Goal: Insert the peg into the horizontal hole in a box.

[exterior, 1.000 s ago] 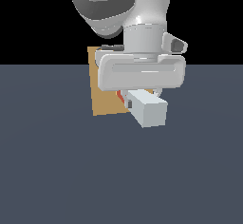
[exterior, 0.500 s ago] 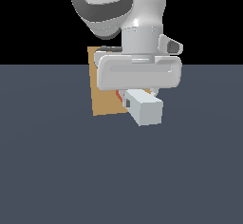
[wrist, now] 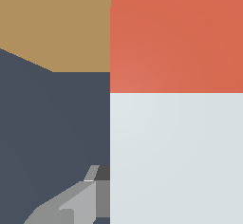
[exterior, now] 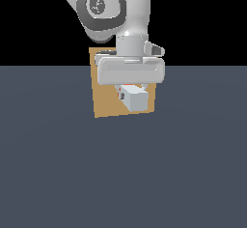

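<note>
Backdrop: dark slate floor under a black void; nothing else stands on it that I can see.

Exterior view, box: the tan box stands upright on the floor, its flat face turned toward the camera, so its opening lies level and must be entered sideways.

Exterior view, gripper: my gripper hangs straight down before that face, closed on the peg.

Exterior view, peg: I hold it level, pale blunt end toward the camera, red-orange end toward the box, to match the axis of the opening.

Exterior view, hole: hidden behind my hand and the peg; I cannot tell whether the tip has entered.

Wrist view, peg: it fills one side of the frame, red-orange part beyond the pale part.

Wrist view, box: a tan patch lies beside the red end, close.

Wrist view, finger: one grey finger shows against the pale bar.

Judgement: final approach, alignment matters most.
</note>
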You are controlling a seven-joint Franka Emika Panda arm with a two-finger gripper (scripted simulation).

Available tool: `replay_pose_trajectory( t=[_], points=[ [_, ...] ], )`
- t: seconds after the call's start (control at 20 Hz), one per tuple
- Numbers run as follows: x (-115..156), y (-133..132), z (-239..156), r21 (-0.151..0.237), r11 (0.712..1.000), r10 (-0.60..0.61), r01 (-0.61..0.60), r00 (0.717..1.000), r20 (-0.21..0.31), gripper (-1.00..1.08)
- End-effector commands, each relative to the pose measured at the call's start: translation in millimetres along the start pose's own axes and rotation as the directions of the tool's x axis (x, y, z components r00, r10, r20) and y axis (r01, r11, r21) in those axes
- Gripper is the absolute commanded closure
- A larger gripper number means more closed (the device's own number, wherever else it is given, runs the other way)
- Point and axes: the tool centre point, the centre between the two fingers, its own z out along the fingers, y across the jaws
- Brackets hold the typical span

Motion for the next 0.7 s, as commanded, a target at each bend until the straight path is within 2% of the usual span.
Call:
replay_pose_trajectory(
  t=[0.0,0.3,0.65],
  points=[
    [19.2,2.0,-3.6,-0.007,1.0,0.001,-0.001,1.0,0.001,1.08],
    [43.1,2.9,-4.4,-0.008,1.0,0.001,-0.001,1.0,0.001,1.08],
    [39.4,4.3,-4.4,-0.008,1.0,0.001,-0.001,1.0,0.001,1.08]
  ],
)
